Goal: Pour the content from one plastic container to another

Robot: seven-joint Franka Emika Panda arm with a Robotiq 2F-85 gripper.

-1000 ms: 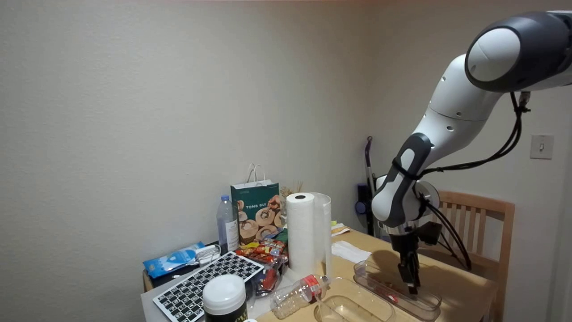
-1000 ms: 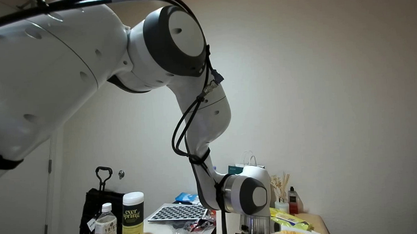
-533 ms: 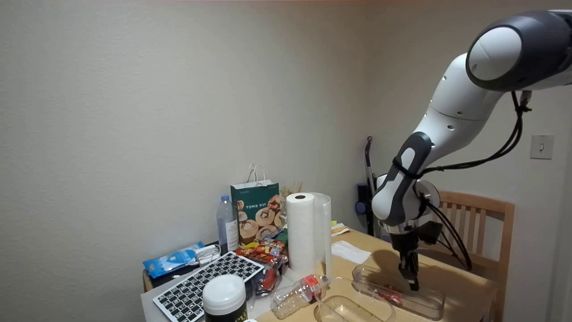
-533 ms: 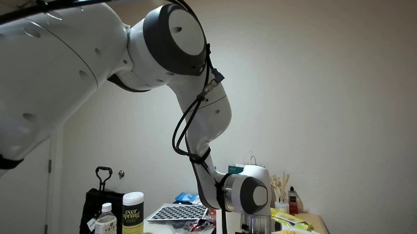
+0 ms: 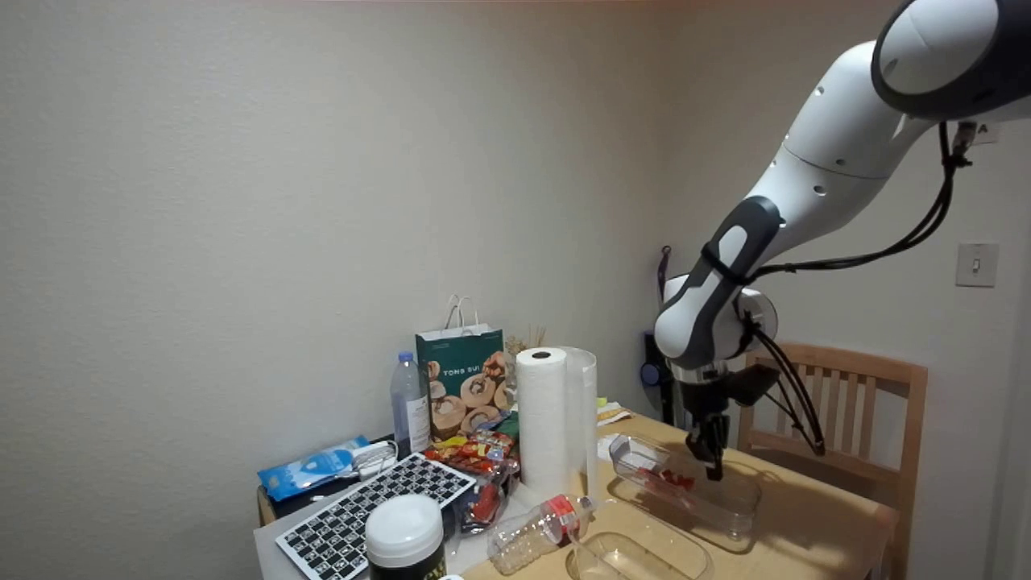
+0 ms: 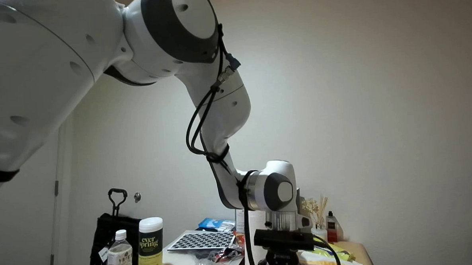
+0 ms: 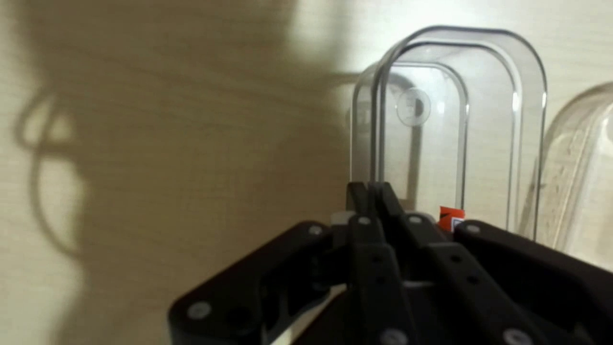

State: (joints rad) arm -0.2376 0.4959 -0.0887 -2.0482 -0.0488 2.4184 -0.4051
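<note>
black gripper (image 7: 372, 189), colourless plastic tub (image 7: 491, 134), red pieces (image 5: 676, 481); white paper-towel roll (image 5: 541, 423); black-and-white checkered board (image 5: 377, 515); green paper bag (image 5: 463, 366) patterned with brown circles.

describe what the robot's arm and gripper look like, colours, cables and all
The arm is rounded and white, with dark grey panels. Black cables run along it, held by black straps, and a silvery collar rings its wrist end. The gripper is black, with jointed bars, silvery screw heads and slim, straight jaws.
</note>
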